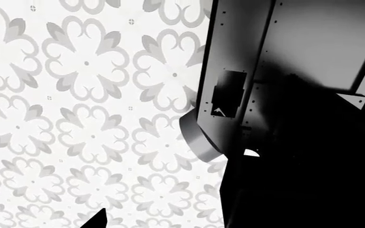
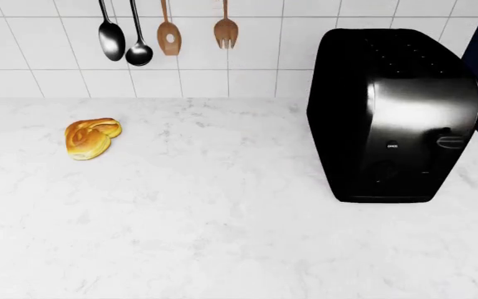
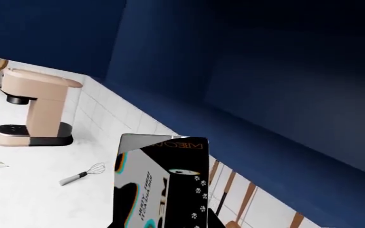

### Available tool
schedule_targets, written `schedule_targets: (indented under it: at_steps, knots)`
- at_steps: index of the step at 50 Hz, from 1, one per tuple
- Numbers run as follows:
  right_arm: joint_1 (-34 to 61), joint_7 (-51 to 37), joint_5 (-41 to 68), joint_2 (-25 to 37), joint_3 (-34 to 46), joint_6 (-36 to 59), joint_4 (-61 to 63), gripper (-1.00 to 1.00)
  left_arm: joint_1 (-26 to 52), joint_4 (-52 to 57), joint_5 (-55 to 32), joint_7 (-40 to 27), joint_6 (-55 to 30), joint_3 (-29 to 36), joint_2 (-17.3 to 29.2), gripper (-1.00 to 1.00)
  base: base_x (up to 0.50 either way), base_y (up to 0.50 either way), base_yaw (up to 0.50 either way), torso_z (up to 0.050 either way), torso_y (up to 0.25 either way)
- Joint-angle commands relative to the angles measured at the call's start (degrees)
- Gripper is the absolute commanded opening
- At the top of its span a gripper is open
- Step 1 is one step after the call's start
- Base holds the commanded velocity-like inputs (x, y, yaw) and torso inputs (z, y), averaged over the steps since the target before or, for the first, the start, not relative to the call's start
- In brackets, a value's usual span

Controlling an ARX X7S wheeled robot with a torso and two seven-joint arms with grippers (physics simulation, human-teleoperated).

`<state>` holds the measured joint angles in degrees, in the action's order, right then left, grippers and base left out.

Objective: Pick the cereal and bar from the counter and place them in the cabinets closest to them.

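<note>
The cereal (image 3: 160,183) is filling the right wrist view's lower centre, raised above the counter (image 3: 30,190); the grip on it cannot be told. In the head view, 1 toaster (image 2: 393,115) is sitting at right.

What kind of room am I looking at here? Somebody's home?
Most likely a home kitchen, though a simulated one. A white marble-look counter runs under a tiled wall hung with spoons, a black toaster stands on it, and the right wrist view shows a beige coffee machine beneath dark blue cabinets.
</note>
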<state>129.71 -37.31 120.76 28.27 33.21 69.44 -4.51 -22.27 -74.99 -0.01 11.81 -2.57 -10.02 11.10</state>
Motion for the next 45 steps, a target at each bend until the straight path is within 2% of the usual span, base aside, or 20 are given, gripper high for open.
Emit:
schedule_targets:
  at_steps: [1, 5, 12, 18, 24, 27, 33, 38, 45]
  knots:
    - [3.16, 7.74, -14.91, -0.51, -0.72, 2.15, 1.02, -1.00, -0.02, 0.00, -0.03, 0.16, 0.15, 0.05, 0.00, 1.00, 0.00, 0.00, 0.00, 0.000, 0.000]
    - [4.98, 15.36, -27.81, -1.20, 0.63, 1.80, 1.01, -1.00, -0.02, 0.00, 0.09, 0.05, 0.22, 0.25, 0.01, 1.00, 0.00, 0.00, 0.00, 0.000, 0.000]
    - [5.26, 27.57, -51.61, -9.57, -11.82, 9.95, -2.98, -1.00, -0.02, 0.00, -0.01, 0.09, 0.17, 0.33, 0.02, 1.00, 0.00, 0.00, 0.00, 0.000, 0.000]
    - [5.28, 44.80, -78.55, -18.30, -23.22, 18.57, 0.39, -1.00, -0.01, 0.00, 0.03, 0.24, 0.11, 0.36, 0.02, 1.00, 0.00, 0.00, 0.00, 0.000, 0.000]
    - [5.29, 66.19, -106.93, -25.17, -26.50, 19.97, 3.22, -1.00, -0.02, 0.00, 0.06, 0.30, 0.23, 0.58, 0.03, 1.00, 0.00, 0.00, 0.00, 0.000, 0.000]
    - [5.29, 73.67, -117.55, -27.79, -27.16, 18.06, 2.48, -1.00, -0.03, 0.00, 0.02, 0.38, 0.27, 0.62, 0.03, 1.00, 0.00, 0.00, 0.00, 0.000, 0.000]
    - [5.28, 74.12, -119.91, -28.13, -26.49, 10.89, -1.32, -1.00, -0.04, 0.00, -0.04, 0.49, 0.36, 0.58, 0.03, 1.00, 0.00, 0.00, 0.00, 0.000, 0.000]
    - [0.24, 76.87, -122.64, -22.92, -14.72, -4.38, -2.22, -1.00, -0.04, 0.00, -0.03, 0.67, 0.35, 0.51, 0.03, 1.00, 0.00, 0.00, 0.00, 0.000, 0.000]
    - [-2.82, 75.84, -124.18, -22.32, -9.71, -18.32, -11.04, -1.00, -0.06, 0.00, 0.10, 0.40, 0.57, 0.85, 0.04, 1.00, 0.00, 0.00, 0.00, 0.000, 0.000]
